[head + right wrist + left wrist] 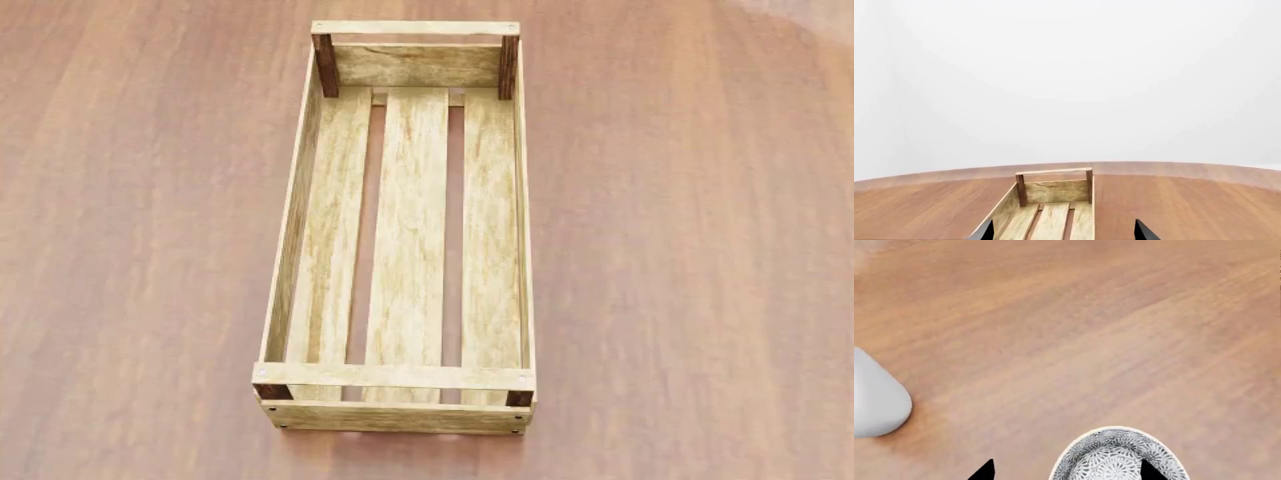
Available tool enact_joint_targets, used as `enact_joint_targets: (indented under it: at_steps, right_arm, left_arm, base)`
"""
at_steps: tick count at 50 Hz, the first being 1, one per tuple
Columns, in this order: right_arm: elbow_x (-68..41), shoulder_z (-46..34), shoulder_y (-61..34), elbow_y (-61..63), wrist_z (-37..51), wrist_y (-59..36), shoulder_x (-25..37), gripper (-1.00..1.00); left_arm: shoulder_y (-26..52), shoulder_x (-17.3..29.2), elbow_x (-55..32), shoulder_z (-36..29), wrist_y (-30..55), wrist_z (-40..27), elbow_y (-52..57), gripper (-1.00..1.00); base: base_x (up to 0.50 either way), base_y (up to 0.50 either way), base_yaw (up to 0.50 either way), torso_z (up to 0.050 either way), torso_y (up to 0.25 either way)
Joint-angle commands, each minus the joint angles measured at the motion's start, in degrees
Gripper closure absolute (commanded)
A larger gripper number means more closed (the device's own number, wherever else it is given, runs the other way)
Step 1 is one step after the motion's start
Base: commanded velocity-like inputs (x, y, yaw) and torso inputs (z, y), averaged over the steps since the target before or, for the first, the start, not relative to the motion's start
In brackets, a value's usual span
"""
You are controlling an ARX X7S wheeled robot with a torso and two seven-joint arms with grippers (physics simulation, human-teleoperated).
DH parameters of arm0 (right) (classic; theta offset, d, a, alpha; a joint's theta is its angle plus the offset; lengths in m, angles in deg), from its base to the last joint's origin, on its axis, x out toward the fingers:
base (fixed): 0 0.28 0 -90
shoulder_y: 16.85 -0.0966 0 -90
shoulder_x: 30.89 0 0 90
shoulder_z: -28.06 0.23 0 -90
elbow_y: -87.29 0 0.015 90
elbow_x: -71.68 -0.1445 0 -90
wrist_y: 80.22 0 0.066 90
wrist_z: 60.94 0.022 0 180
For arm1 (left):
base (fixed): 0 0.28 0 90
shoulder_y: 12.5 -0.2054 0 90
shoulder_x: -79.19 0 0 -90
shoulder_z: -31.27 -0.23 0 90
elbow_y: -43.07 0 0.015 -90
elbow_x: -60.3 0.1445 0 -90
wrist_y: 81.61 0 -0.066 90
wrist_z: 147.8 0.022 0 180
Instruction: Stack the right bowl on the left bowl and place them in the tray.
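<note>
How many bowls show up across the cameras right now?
1: a grey-and-white patterned bowl with a cream rim on the brown wooden table, seen only by the left wrist camera. The second bowl is out of view; the light-wood slatted tray holds none.

Black pointed fingertips (985,471) of the left gripper, same black tips (984,232) on the right gripper, matte, unmarked

The long slatted light-wood tray (407,240) lies lengthwise on the brown wooden table (694,250), running away from the robot, nothing inside it. In the left wrist view, a patterned grey-and-white bowl (1117,455) sits on the table, well apart from a rounded white object (877,400).
</note>
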Motion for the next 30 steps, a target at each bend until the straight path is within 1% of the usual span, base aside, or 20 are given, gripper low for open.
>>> enact_joint_targets:
  at_steps: [1, 4, 10, 12, 21, 30]
  right_arm:
    - [1.39, 1.15, -0.24, -0.08, -1.20, -0.30, -1.03, -1.00]
    - [1.47, 1.10, -0.34, 0.04, -1.17, -0.58, -1.00, -1.00]
    - [1.65, 0.77, -0.56, -0.30, -1.24, -0.65, -1.15, -1.00]
    - [1.73, 0.70, -0.52, -0.25, -1.23, -0.71, -1.14, -1.00]
    - [2.13, 0.58, -0.37, -0.11, -1.04, -0.77, -1.11, -1.00]
    - [2.27, 0.45, -0.30, -0.08, -0.87, -0.94, -1.08, -1.00]
  left_arm:
    - [-0.21, -1.29, 1.48, 1.55, -1.17, 1.96, 0.29, -1.00]
    - [-0.65, -1.19, 2.06, 1.26, -1.79, 3.32, 0.99, -1.00]
    - [-2.81, -1.36, -0.36, 4.00, -2.14, 4.98, 2.83, -1.00]
    - [-3.71, -1.76, -3.32, 6.32, -1.91, 5.99, 3.32, -1.00]
    - [-4.25, -2.61, -10.44, 11.44, -1.28, 7.72, 3.72, -1.00]
    - [-4.58, -2.87, -11.68, 12.66, -1.18, 8.20, 2.36, -1.00]
  base:
    - [0.00, 0.00, 0.00, 0.000, 0.000]
    - [0.00, 0.00, 0.00, 0.000, 0.000]
    - [0.00, 0.00, 0.00, 0.000, 0.000]
    - [0.00, 0.00, 0.00, 0.000, 0.000]
    - [0.00, 0.00, 0.00, 0.000, 0.000]
    - [0.00, 0.00, 0.00, 0.000, 0.000]
